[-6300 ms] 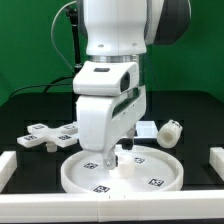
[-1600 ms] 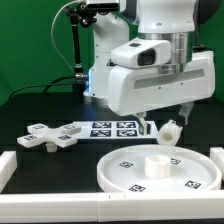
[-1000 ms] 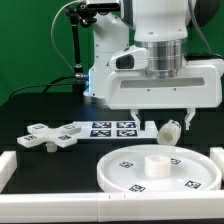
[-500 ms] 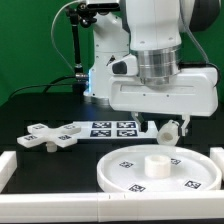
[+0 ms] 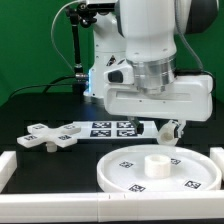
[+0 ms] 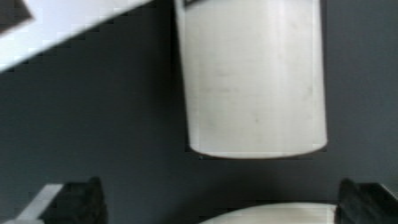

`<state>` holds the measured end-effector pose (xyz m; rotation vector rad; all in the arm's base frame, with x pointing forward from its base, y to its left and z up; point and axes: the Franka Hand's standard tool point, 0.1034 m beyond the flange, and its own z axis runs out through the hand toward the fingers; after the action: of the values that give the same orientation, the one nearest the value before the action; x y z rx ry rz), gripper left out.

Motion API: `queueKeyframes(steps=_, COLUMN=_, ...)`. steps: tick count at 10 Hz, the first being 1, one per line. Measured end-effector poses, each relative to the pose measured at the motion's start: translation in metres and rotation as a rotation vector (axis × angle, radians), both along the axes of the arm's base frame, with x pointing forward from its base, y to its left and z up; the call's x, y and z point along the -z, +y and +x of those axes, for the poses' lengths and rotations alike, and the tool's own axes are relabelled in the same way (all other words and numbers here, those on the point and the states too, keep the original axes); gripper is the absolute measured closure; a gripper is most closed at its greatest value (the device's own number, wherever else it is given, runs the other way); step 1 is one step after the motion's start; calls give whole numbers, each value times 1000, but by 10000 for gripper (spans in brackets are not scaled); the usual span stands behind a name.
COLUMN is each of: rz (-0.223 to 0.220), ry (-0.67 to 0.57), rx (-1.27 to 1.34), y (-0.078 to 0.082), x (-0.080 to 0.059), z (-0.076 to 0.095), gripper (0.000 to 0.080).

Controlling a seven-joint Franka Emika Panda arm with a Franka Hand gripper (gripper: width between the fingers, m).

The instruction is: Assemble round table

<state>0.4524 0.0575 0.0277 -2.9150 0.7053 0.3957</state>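
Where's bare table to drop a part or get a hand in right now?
Freest: the black table on the exterior view's left, bordered by the cross foot, the disc and the white front rail. Crowded: the exterior view's right, where the open gripper hangs over the leg, with the marker board and the disc close by.

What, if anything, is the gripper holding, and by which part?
Nothing: the gripper is open, its fingers clear of the cylinder leg.
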Motion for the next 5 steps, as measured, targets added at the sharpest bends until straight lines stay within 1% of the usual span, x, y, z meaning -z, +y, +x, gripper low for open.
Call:
queueKeyframes(steps=1, rz=27, ry=62, rx=-21, y=0, x=0, z=-2, gripper=151)
queueKeyframes(steps=2, rz=51, ry=103, rx=-44, y=1, x=0, z=0, gripper=151)
queueKeyframes(steps=5, rz=128, ry=260, rx=-85, y=8, x=-8, z=8, gripper=151)
